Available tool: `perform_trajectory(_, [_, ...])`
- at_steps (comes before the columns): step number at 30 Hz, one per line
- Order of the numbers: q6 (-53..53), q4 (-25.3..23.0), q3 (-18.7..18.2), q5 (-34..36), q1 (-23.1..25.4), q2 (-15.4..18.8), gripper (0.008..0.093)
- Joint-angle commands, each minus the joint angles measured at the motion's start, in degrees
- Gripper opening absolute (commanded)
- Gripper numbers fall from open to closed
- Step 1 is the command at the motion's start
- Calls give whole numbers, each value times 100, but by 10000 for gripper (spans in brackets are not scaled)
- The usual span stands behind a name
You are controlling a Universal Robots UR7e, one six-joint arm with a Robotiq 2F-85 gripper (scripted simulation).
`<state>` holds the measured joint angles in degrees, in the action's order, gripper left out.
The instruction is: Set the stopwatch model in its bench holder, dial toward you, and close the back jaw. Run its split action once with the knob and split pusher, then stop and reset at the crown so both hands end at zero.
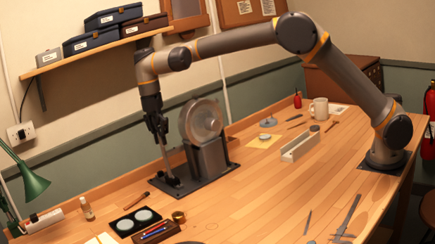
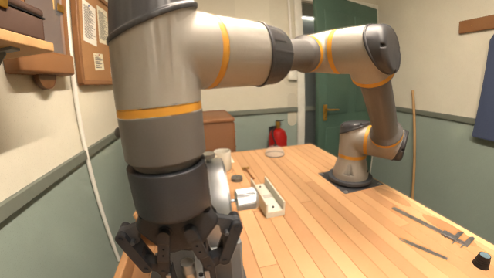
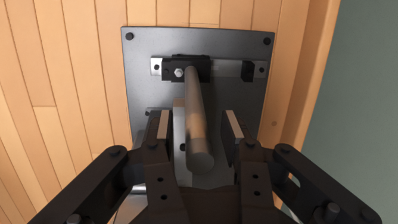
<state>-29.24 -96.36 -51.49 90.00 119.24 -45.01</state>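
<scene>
A grey lever handle (image 3: 195,119) rises from a black pivot block (image 3: 186,70) on the holder's dark base plate (image 1: 191,180). Its top end stands between my fingers. My gripper (image 3: 196,126) is open around the lever's top and holds nothing. In the side camera the gripper (image 1: 160,136) points down at the lever (image 1: 165,160), left of the holder. The large round stopwatch model (image 1: 200,120) sits upright in the grey holder block (image 1: 209,158). I cannot tell where its hands stand.
Behind the holder runs the bench's raised back edge and the green wall. A white channel tray (image 1: 300,145) and a mug (image 1: 320,108) lie to the right. A pen tray (image 1: 156,232) and lens case (image 1: 134,220) lie in front left. Calipers (image 1: 346,220) lie near the front edge.
</scene>
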Motion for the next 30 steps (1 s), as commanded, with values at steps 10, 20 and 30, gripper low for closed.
perform_trajectory(10, [0,22,29,0,0,-16,440])
perform_trajectory(20, [0,120,116,0,0,-30,440])
perform_trajectory(30, [0,296,275,0,0,-47,440])
